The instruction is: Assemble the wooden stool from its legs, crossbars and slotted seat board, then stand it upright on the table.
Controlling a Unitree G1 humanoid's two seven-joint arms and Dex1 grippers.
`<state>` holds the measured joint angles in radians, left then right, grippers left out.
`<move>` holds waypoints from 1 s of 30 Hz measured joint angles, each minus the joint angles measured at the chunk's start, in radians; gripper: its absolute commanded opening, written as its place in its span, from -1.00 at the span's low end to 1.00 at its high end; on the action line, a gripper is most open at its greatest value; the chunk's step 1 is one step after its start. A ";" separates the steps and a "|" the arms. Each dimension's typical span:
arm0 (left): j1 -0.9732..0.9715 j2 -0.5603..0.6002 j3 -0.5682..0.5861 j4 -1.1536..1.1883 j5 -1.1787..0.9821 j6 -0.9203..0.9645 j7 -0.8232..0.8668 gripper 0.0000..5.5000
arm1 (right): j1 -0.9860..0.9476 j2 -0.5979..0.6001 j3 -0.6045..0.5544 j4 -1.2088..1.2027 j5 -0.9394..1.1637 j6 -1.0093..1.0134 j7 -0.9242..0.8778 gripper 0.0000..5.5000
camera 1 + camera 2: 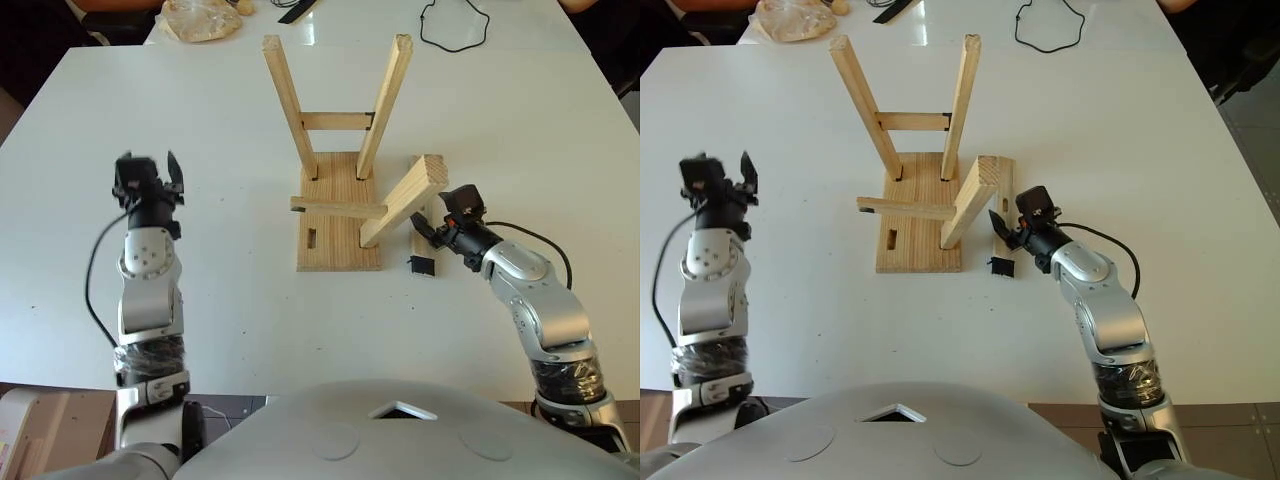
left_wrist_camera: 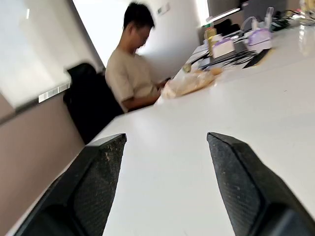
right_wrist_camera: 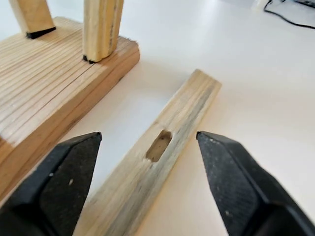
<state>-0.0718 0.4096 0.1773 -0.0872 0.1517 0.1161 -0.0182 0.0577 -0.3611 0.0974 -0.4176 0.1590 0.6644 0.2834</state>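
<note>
Toward the near right of the table, the right gripper is spread wide astride a loose leg lying flat just beside the seat board; whether its fingers touch the wood is hard to tell. By the left edge the left gripper hangs, also spread. The board lies mid-table, three legs standing in it.

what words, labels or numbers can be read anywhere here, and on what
No text can be read in these pictures.
The seat board, the fitted legs and the loose slotted piece are bare wood with no marks.
The clutter on the far desk is too blurred to tell whether it carries print.
</note>
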 measured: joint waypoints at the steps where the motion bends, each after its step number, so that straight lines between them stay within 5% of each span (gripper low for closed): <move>1: -0.030 0.037 -0.037 -0.002 0.059 -0.019 -0.024 0.11 | -0.001 0.005 -0.011 0.001 -0.002 -0.005 -0.009 0.30; 6: -0.273 0.252 -0.330 -0.044 0.422 -0.236 -0.230 0.11 | -0.058 0.050 -0.159 0.036 -0.010 -0.088 -0.123 0.30; 10: -0.374 0.234 -0.453 0.006 0.473 -0.328 -0.302 0.11 | -0.278 0.098 -0.252 0.095 -0.004 -0.150 -0.209 0.30; 14: -0.503 0.149 -0.558 0.165 0.507 -0.410 -0.324 0.11 | -0.588 0.215 -0.133 0.136 -0.018 -0.231 -0.228 0.30; 20: -0.629 0.066 -0.631 0.334 0.514 -0.500 -0.336 0.11 | -0.829 0.357 -0.024 0.220 -0.062 -0.355 -0.263 0.30; 30: -0.709 -0.005 -0.578 0.405 0.422 -0.450 -0.355 0.11 | -0.988 0.438 0.040 0.351 -0.139 -0.523 -0.266 0.30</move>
<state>-0.7810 0.4046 -0.4007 0.3183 0.5739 -0.3344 -0.3735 -0.9303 0.0764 0.1371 -0.0665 0.0201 0.1414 0.0174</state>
